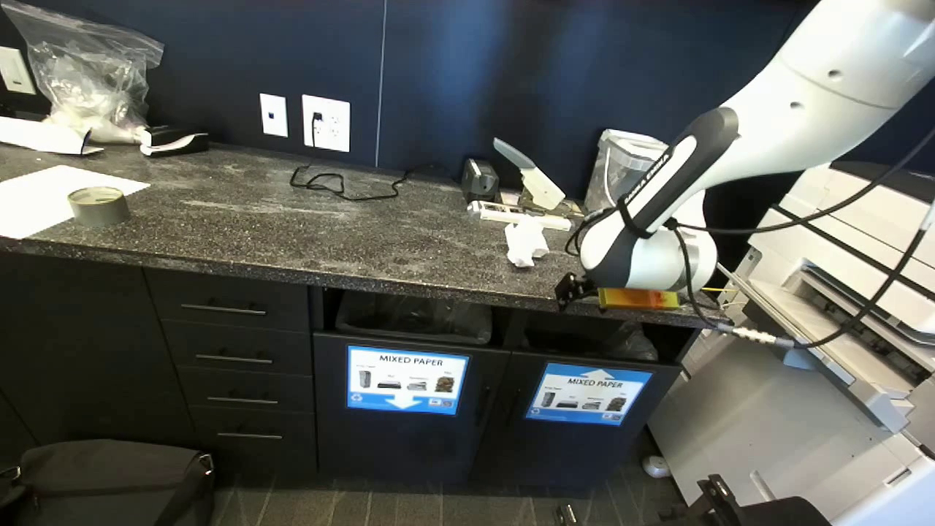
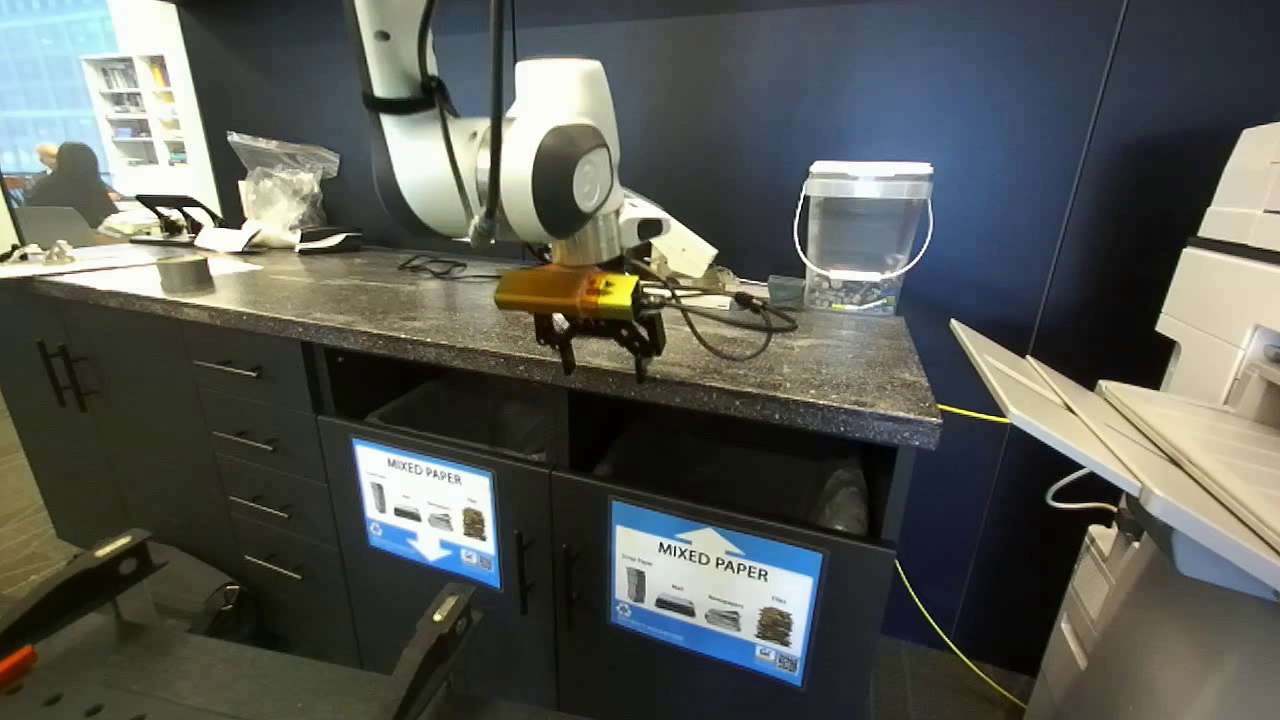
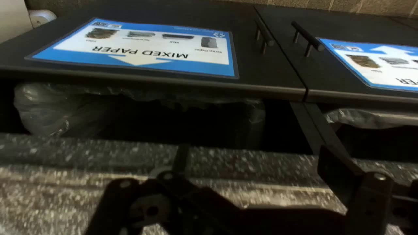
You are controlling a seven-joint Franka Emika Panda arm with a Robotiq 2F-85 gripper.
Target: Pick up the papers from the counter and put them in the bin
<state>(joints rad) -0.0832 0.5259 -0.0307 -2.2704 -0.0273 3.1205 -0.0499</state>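
Dark grey speckled stone forms your long countertop (image 1: pixel 241 234), coarse-grained and streaked with paler scuffs. Your crumpled white paper (image 1: pixel 526 241) lies on it, toward the end near the bulky off-white machine (image 1: pixel 760 409); it is creased into jagged facets, and you cannot tell whether it is one piece or several. Just beside it is a narrow off-white strip (image 1: pixel 488 211). Near the dark blue wall (image 1: pixel 219 73) stands a translucent plastic bucket (image 2: pixel 868 225) with a white lid and a thin, curved handle. A squat grey ring of tape (image 1: pixel 100 212) sits at the edge of a flat white sheet (image 1: pixel 44 193). Under the stone you have two flat-fronted dark cabinet bins (image 1: pixel 548 453), each with a wide rectangular slot and a blue-and-white sign (image 2: pixel 718 590); wrinkled translucent plastic liners (image 3: pixel 49 104) show inside.

Your jointed black gripper (image 2: pixel 604 367), below a shiny amber block-shaped casing (image 2: pixel 560 293), hangs at the countertop's front edge, near the paper but apart from it. Its two slim fingers (image 3: pixel 336 173) stand wide apart; between them the wrist view shows the stone edge. Whether a fingertip touches the stone, you cannot tell.
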